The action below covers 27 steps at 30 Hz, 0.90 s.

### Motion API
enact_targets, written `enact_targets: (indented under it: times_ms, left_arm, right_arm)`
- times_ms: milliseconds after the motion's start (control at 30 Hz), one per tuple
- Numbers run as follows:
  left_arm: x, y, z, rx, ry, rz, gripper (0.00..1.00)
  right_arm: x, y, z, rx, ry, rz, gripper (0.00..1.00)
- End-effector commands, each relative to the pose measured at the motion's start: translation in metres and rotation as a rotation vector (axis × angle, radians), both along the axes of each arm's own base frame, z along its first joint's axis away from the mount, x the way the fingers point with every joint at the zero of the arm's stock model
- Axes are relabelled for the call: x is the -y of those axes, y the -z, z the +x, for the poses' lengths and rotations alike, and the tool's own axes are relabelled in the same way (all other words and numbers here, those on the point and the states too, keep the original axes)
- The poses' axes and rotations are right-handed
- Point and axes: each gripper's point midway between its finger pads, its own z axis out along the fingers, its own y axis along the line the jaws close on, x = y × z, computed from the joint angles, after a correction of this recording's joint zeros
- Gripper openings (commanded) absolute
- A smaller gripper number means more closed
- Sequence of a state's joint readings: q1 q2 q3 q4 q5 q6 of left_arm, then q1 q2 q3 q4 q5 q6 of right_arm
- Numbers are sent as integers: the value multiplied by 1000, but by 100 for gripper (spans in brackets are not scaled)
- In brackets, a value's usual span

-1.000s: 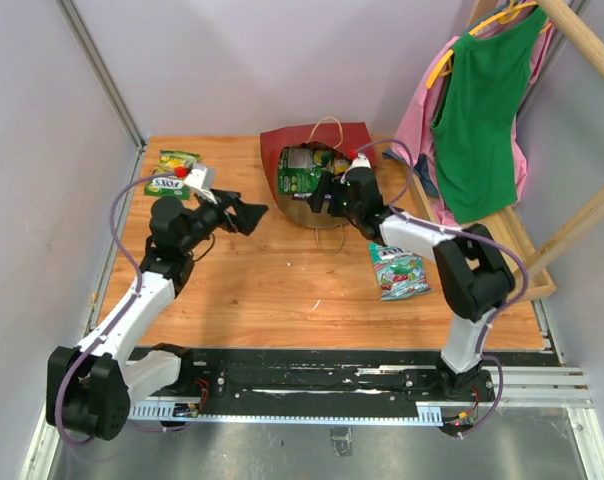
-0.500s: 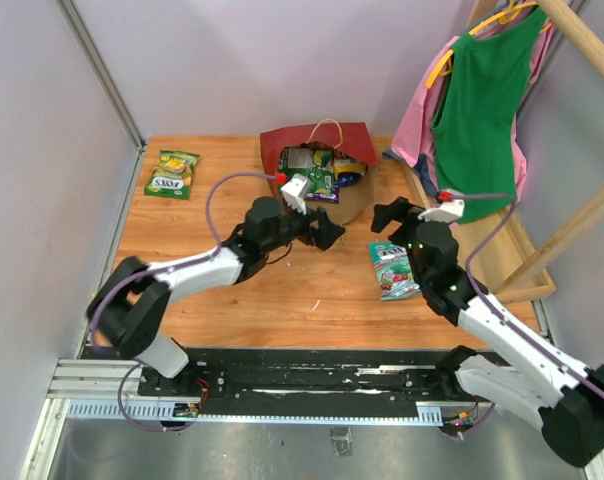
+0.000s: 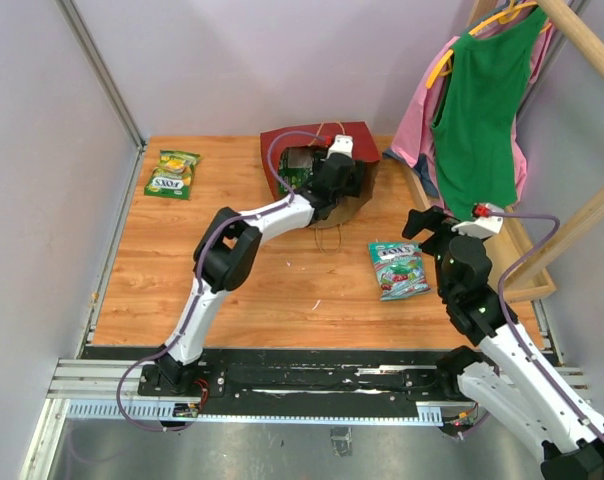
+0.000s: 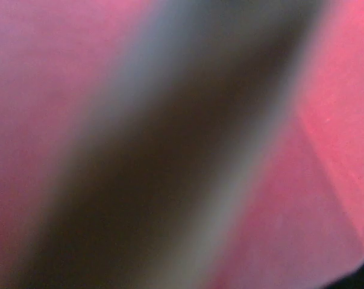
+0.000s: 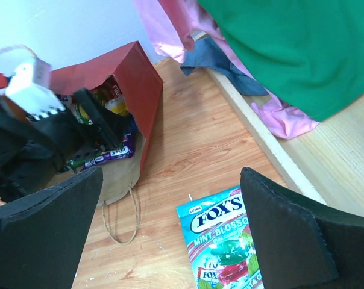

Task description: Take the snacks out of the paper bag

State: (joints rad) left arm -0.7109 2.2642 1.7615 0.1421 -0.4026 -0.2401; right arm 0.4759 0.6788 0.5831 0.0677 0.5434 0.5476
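Observation:
The red paper bag (image 3: 354,138) lies on its side at the back of the table, its mouth facing the front. Snacks show in the mouth: a green packet (image 3: 300,170) and a purple one (image 5: 106,158). My left gripper (image 3: 334,178) reaches into the mouth among them; the left wrist view is only a red and dark blur. A teal-white packet (image 3: 397,268) lies flat to the right of the bag, and a green-yellow packet (image 3: 172,173) at the far left. My right gripper (image 5: 170,186) hangs open and empty over the teal-white packet (image 5: 221,235).
A wooden rack stands on the right with a green top (image 3: 482,110) and a pink garment (image 3: 414,120) hanging from it. A blue cloth (image 5: 221,60) lies on its wooden base (image 5: 326,162). The bag's beige loop handle (image 5: 119,223) rests on the table.
My left arm has swung from the left of the table across into the bag's mouth. The right arm has drawn back from the bag to the right, and its jaws have widened.

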Motion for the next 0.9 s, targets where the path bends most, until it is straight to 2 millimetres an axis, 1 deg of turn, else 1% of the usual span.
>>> enact_targets:
  times_ms: [0, 133, 167, 200, 333, 433, 500, 600, 633, 733, 800, 867]
  left_arm:
    - [-23, 35, 5, -53, -142, 218, 83]
    - [-30, 45, 13, -53, -194, 278, 82]
    - [-30, 52, 14, -60, -194, 293, 81]
    - [-30, 53, 15, -59, -195, 300, 81]
    - [-28, 70, 21, -77, -192, 350, 80]
    - [-25, 77, 27, -77, -189, 376, 79]
    - [-24, 75, 31, -64, -189, 383, 77]
    - [-25, 72, 35, -50, -189, 386, 70]
    - [-27, 73, 36, -52, -192, 388, 65]
    - [-35, 76, 38, -66, -204, 403, 53]
    - [-43, 77, 39, -74, -219, 414, 47]
    - [-49, 77, 41, -79, -226, 419, 39]
  right_arm:
    - [12, 9, -9, -21, 14, -37, 98]
    - [11, 11, -13, -23, -2, -36, 98]
    - [11, 12, -13, -23, -8, -35, 98]
    - [9, 12, -13, -23, -16, -35, 98]
    - [8, 13, -14, -22, -31, -34, 98]
    - [7, 12, -14, -20, -36, -33, 98]
    - [7, 12, -15, -19, -39, -33, 98]
    - [7, 13, -15, -19, -43, -33, 98]
    - [6, 13, -15, -20, -45, -33, 98]
    - [6, 12, -15, -17, -50, -28, 98]
    - [6, 11, -14, -16, -48, -26, 99]
    - [5, 13, -13, -20, -46, -23, 98]
